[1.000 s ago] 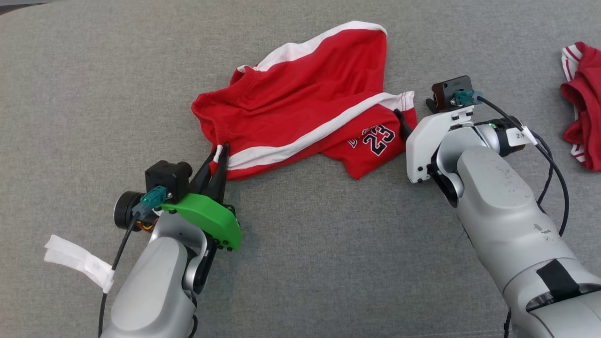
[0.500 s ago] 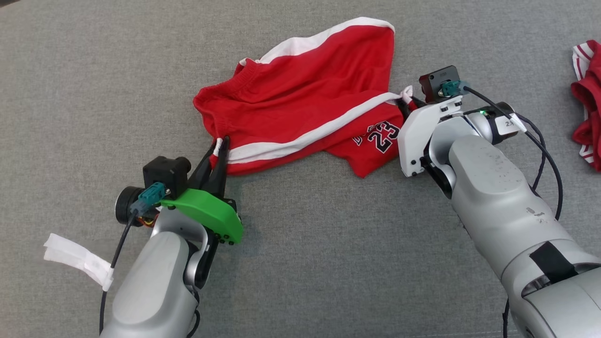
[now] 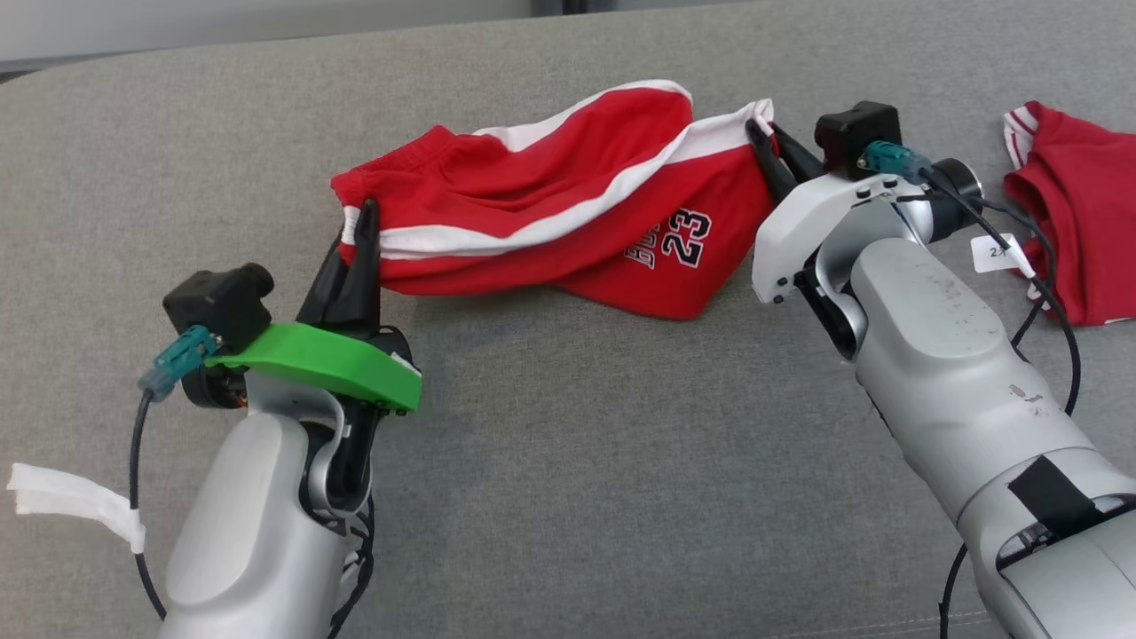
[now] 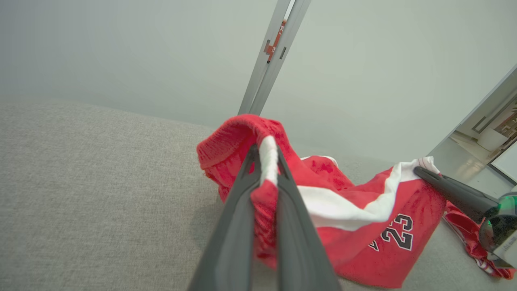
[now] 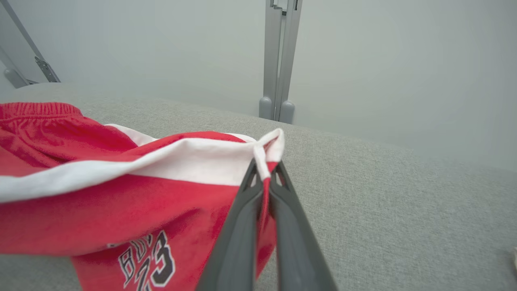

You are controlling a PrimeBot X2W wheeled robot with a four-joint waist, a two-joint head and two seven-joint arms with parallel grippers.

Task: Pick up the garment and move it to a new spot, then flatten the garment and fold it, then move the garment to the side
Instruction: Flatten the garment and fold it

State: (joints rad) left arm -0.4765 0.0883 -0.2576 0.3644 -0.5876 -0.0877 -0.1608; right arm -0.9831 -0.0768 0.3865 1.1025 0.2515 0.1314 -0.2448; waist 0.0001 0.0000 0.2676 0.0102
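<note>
Left gripper (image 3: 362,217) (image 4: 267,151): fingers pinched tight on the waistband end of the shorts (image 3: 532,204) (image 4: 363,226), right at the white side stripe.

Right gripper (image 3: 763,133) (image 5: 264,165): clamped on the white-striped hem corner.

The shorts are red with white stripes and a black "23" on the leg. They are strung between both grippers with both ends raised. The middle sags in loose folds and the lower leg touches the grey cloth surface (image 3: 568,461), toward its far edge, mid-width.

A second red garment (image 3: 1083,204) lies near the right edge.
</note>
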